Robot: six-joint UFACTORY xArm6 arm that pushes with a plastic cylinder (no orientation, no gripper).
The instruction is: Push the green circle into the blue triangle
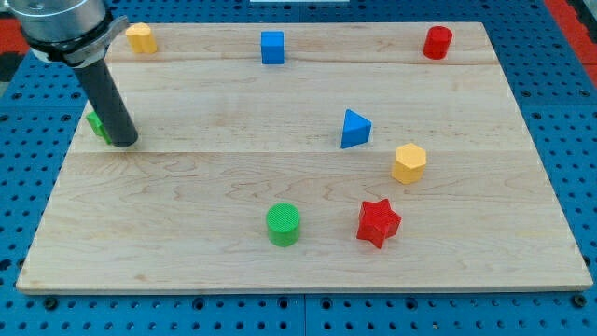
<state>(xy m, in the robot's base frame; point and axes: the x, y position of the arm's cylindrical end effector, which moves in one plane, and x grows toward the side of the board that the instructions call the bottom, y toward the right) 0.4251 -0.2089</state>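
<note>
Our end effector is a plain dark rod with nothing to open or close, so it holds nothing. My tip [125,142] rests on the wooden surface [187,187] near the view's left edge, in its upper half. A second green block [96,123] sits right against the rod on its left side; the rod covers most of it, so we cannot make out its shape, and we cannot tell for certain whether the two are touching (they look pressed together). The rod's upper end and its grey mount are cut off by the view's top left corner.

The green circle [284,224] stands well apart from my tip, toward the view's bottom centre. The blue triangle [354,129] lies up and to the view's right of it, with bare wood between them. Just beside the triangle, lower and to the right, is a yellow hexagon [409,162], and below that a red star [378,222], near the green circle on its right.

Along the view's top edge sit a yellow block [141,38] at the left (its outline is hard to read behind the mount), a blue cube [272,47] in the middle, and a red cylinder [437,43] at the right.
</note>
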